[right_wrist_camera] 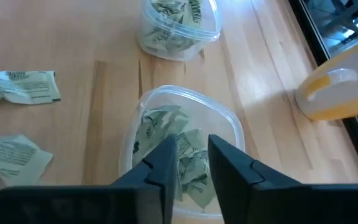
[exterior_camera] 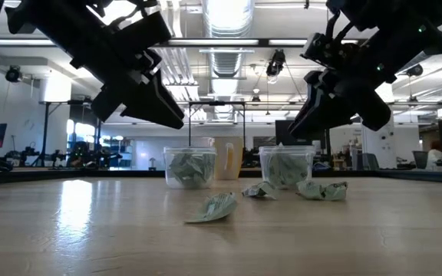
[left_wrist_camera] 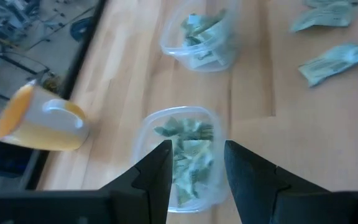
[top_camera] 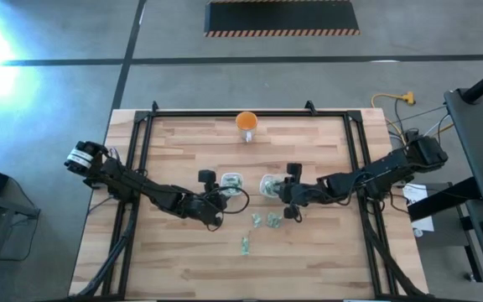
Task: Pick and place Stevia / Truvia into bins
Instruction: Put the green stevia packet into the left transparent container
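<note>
Loose Stevia sachets, three, lie crumpled on the pale wood-plank table (top_camera: 183, 252): one (exterior_camera: 215, 207) nearest the low camera and two more (exterior_camera: 321, 189) just in front of the right bin (exterior_camera: 285, 166), with the left bin (exterior_camera: 189, 166) beside it, both clear bins part-filled with sachets. Left gripper (left_wrist_camera: 196, 167) hangs over the left bin, fingers spread, gripping nothing; right gripper (right_wrist_camera: 192, 158) hangs over the right bin, fingers parted, nothing between them. Orange cup (top_camera: 246, 122) stands beyond the bins at the table's far edge, before an industrial hall with ceiling ducts and strip lights.

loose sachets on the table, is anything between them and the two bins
Nothing visible blocks them. The three loose sachets lie on open wood just in front of both bins, whose tops are open; the grippers hover over the bins.
</note>
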{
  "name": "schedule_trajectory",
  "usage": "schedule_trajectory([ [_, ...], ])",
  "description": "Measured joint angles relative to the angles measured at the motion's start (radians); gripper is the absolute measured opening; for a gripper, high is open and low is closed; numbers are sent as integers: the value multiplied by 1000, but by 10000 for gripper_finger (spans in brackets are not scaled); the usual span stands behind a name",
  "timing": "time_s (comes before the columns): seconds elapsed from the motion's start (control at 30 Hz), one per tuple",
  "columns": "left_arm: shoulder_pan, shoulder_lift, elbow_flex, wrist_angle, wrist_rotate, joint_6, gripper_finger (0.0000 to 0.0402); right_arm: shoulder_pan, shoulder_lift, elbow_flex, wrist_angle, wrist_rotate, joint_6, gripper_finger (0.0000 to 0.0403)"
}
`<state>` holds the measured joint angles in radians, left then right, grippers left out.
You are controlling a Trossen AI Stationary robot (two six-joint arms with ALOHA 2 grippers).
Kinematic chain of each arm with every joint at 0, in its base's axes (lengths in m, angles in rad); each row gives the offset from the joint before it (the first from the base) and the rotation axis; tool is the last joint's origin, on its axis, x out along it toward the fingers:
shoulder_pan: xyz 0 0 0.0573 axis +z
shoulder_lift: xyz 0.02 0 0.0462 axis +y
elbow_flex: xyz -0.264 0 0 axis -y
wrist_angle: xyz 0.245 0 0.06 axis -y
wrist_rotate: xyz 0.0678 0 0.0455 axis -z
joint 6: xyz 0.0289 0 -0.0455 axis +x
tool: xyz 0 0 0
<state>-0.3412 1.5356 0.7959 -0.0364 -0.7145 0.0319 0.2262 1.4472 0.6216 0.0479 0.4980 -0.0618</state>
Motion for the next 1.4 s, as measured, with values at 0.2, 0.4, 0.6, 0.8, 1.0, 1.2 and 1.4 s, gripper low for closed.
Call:
schedule_trajectory([
  [0.2, 0, 0, 6, 79, 184, 38, 130, 32, -7, 11, 8, -2, -66, 106],
  [0.4, 0, 52, -2, 289, 421, 177, 130, 89, -21, 12, 13, -9, -109, 99],
  [0.6, 1, 159, 18, 387, 478, 265, 130, 138, -50, 12, 14, -10, -151, 87],
  [0.8, 3, 272, 98, 395, 479, 316, 130, 184, -122, 12, -5, -11, -152, 87],
  [1.0, 13, 309, 153, 313, 480, 317, 130, 230, -205, 9, -86, -11, -89, 97],
  [1.2, 19, 302, 163, 260, 511, 306, 130, 267, -251, 0, -106, -20, -69, 100],
  [1.4, 19, 285, 166, 185, 730, 210, 130, 279, -249, -2, -100, -89, -68, 97],
])
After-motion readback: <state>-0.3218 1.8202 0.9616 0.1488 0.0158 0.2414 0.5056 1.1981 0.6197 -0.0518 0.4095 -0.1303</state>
